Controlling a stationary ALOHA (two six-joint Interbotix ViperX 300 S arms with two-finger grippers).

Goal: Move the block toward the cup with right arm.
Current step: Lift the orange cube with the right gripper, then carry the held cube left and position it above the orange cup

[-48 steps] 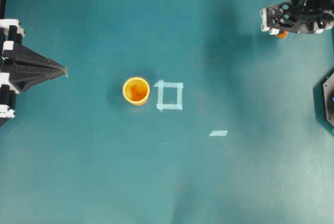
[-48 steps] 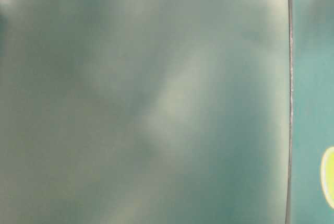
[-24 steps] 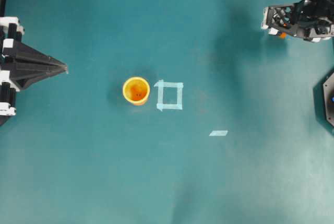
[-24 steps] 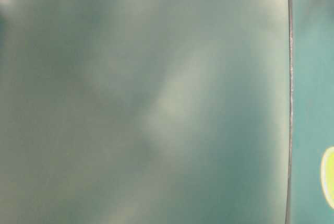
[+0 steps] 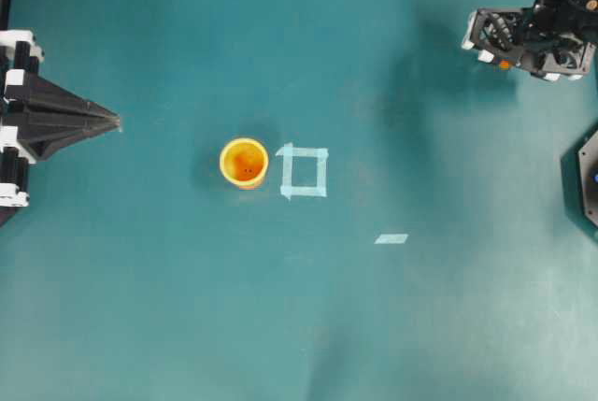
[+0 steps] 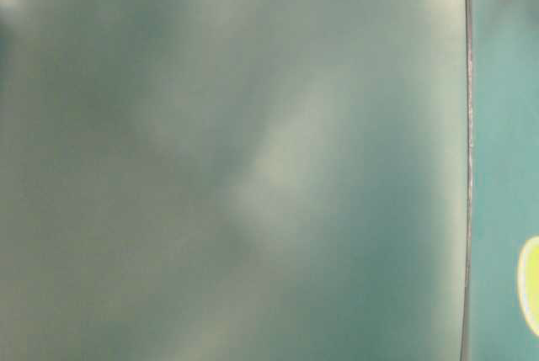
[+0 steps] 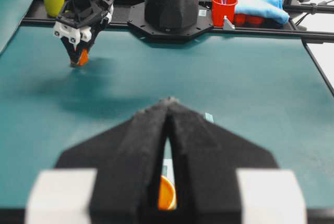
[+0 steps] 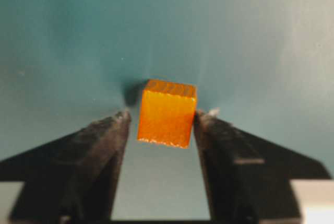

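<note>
On my overhead view the cup sits left of centre on the desk, with the tape square just beside it on its right. The block sits between the right tool tips at far upper right, well apart from the cup. The left tool points in from the left edge.

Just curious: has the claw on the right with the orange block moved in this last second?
Yes, slightly: the right claw moved down toward the desk.
</note>
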